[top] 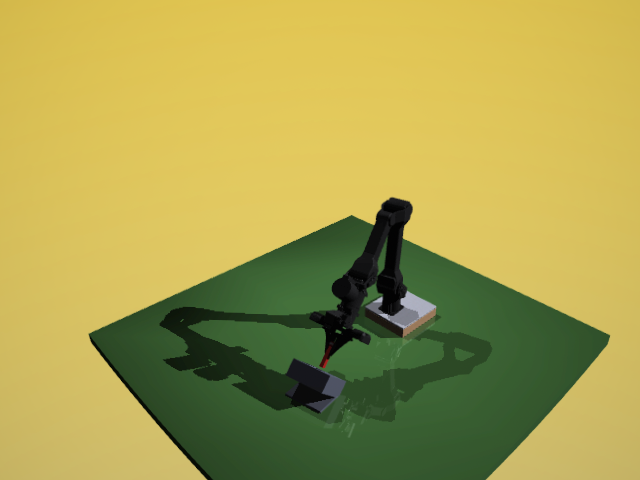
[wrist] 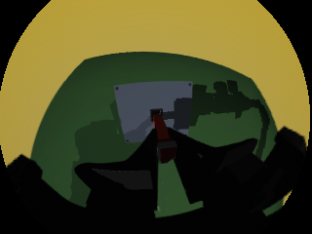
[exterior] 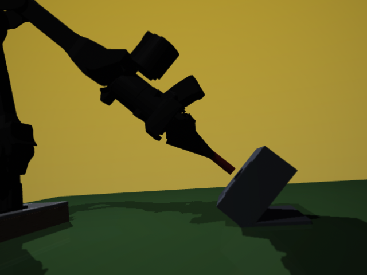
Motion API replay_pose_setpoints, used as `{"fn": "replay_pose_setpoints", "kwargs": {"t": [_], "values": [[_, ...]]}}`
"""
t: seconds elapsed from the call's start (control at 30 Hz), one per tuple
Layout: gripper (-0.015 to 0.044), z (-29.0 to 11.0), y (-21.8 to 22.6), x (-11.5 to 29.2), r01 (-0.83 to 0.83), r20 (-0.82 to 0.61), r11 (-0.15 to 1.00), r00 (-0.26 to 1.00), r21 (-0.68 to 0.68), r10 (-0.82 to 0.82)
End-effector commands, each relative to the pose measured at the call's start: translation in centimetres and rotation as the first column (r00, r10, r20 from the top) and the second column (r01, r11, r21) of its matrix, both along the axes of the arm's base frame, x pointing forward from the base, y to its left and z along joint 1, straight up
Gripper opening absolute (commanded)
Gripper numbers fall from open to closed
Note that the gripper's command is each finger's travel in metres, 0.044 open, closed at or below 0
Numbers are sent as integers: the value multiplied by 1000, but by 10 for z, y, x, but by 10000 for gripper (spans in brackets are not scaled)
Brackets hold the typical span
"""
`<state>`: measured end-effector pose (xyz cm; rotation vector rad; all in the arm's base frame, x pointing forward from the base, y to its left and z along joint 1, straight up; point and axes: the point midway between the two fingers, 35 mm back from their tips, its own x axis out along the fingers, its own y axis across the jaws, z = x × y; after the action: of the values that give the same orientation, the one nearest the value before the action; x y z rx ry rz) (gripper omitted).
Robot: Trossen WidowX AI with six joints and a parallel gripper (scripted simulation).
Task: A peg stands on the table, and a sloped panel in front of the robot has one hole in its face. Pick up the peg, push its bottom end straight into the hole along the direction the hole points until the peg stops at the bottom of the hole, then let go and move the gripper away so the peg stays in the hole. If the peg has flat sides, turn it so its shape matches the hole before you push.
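Closest to the wrist camera were the black parallel-jaw gripper's (wrist: 164, 156) two dark fingers, squeezed tight on the upper end of the slim dark red peg (wrist: 162, 138), so the peg was up in the air and not on the table. From there the peg stuck out ahead, its far tip lined up over the pale face of the dark grey sloped panel block (wrist: 146, 111). In the side view the gripper (exterior: 211, 154) pointed down at a slant, the peg (exterior: 223, 163) continuing that same line, and its free end sat just beside the upper part of the panel (exterior: 257, 186) face, right by a small dark notch there. Honestly couldn't tell whether the tip was touching the face or a hair short of it. The panel leaned back on a flat foot that rested on the glossy dark green table slab (exterior: 148, 245). In the top view the peg (top: 325, 359) ran from the gripper (top: 330, 351) down to the panel's (top: 315, 384) top edge. Further back, the black jointed arm (top: 385, 248) folded up and over from its white-topped square base plate (top: 421, 310), with long shadows across the green table (top: 516, 361) and plain yellow backdrop (top: 258, 103) behind it all.
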<state>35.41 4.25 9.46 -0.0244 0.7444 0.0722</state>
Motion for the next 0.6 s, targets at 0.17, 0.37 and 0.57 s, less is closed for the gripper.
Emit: {"fn": "replay_pose_setpoints", "kwargs": {"t": [0.17,0.37,0.57], "values": [[0,1,0,0,0,3,1000,1000,0,0],[0,0,0,2,0,3,1000,1000,0,0],[0,-1,0,4,0,3,1000,1000,0,0]]}}
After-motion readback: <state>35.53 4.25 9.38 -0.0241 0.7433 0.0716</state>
